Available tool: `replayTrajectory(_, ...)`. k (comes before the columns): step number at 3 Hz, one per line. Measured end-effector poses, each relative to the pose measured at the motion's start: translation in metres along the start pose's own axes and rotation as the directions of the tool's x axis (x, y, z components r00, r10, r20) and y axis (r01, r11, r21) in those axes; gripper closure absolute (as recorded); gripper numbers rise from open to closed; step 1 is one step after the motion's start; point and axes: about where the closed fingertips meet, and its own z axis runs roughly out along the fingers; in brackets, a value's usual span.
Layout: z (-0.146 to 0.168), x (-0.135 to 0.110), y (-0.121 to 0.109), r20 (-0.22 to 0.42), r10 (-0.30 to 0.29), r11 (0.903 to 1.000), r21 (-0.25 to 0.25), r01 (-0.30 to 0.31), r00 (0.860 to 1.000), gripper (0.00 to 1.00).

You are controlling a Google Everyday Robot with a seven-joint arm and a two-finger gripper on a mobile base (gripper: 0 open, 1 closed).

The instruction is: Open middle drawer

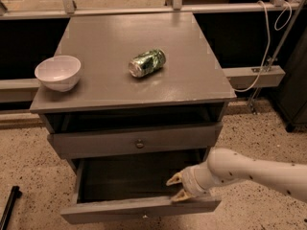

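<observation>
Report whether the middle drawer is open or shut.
Open. The middle drawer is pulled out, its dark inside showing; the gripper sits just inside its front, right of centre.

One camera looks steeply down at the cabinet (182,80) from its front, nearby, claw (176,188) at lower right

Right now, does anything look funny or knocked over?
Yes. The green can lies tipped on its side on the cabinet top, to the right of the upright white bowl. Lower down, the pincer sits open inside the pulled-out middle drawer, near its front right.
</observation>
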Motion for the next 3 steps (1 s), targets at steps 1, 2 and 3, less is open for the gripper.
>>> replayTrajectory(1,0.019,0.007,-0.047,-0.046,0.027,0.9980,0.058,-0.025,0.999,0.77)
replayTrajectory(2,0.039,0.016,-0.077,-0.037,0.106,0.9875,0.122,-0.101,0.994,0.98)
replayTrajectory(3,0.079,0.029,-0.069,0.033,0.213,0.9694,0.117,-0.216,0.976,1.00)
